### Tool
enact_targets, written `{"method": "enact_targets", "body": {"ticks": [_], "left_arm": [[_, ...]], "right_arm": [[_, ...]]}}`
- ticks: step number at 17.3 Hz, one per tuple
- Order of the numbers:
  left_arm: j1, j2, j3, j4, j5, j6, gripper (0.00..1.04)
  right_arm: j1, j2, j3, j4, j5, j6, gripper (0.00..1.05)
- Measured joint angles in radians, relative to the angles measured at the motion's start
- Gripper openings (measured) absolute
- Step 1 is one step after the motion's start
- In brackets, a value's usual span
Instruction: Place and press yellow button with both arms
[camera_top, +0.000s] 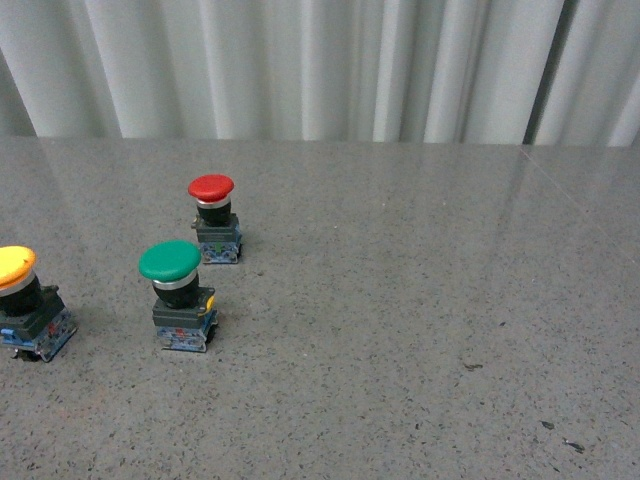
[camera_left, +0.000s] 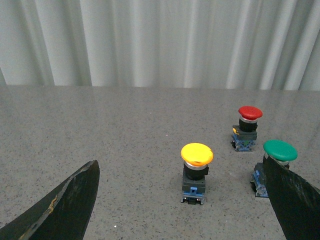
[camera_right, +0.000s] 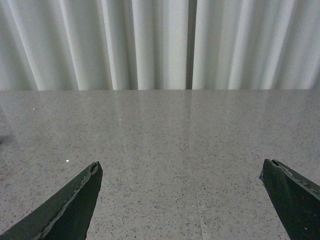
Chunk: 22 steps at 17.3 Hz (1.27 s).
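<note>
The yellow button (camera_top: 20, 300) stands upright on the grey table at the far left edge of the front view, its yellow cap partly cut off by the frame. In the left wrist view the yellow button (camera_left: 196, 170) sits ahead of my left gripper (camera_left: 182, 172), centred between the wide-open fingers and apart from them. My right gripper (camera_right: 182, 172) is open too, with only bare table between its fingers. Neither arm shows in the front view.
A green-capped button (camera_top: 177, 292) stands just right of the yellow one, and a red-capped button (camera_top: 213, 217) stands farther back. In the left wrist view the green button (camera_left: 276, 165) is partly behind one finger. The grey speckled table (camera_top: 420, 300) ends at a white curtain (camera_top: 320, 60).
</note>
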<state>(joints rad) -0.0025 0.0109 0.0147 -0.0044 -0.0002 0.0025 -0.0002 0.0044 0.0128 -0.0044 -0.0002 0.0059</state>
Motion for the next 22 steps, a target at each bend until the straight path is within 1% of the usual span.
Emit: {"method": "enact_targets", "body": {"ticks": [22], "left_arm": [[0.000,0.000,0.000,-0.001,-0.001,0.000,0.98]], "right_arm": [[0.000,0.000,0.000,0.000,0.000,0.000,0.98]]}}
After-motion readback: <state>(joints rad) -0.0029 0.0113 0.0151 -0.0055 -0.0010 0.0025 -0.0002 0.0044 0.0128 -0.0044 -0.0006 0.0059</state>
